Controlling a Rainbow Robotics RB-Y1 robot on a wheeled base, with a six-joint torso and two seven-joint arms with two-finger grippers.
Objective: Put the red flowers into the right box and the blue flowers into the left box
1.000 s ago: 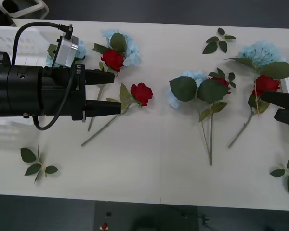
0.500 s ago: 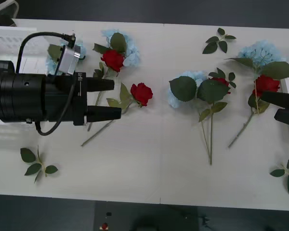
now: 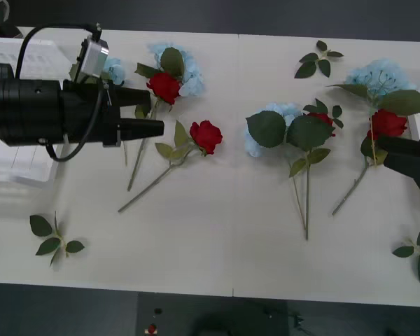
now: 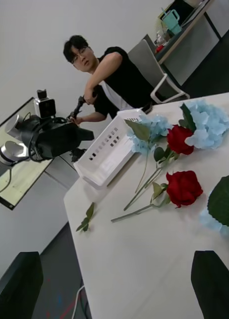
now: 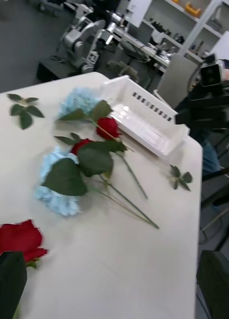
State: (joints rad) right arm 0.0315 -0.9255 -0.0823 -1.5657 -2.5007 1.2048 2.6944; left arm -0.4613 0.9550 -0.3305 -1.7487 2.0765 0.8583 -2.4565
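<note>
My left end effector (image 3: 152,110), fingers spread, hovers upper left of frame, nearest the rose (image 3: 165,87) just beyond, stem running down-left.

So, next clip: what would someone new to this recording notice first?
The big black left arm, whose end effector hangs open above the stems beside a red rose on the white table. Next come the colours: red roses paired with pale blue hydrangeas, one pair left of the table's middle, others mid-table and far right. The right end effector sits at the right edge.
</note>
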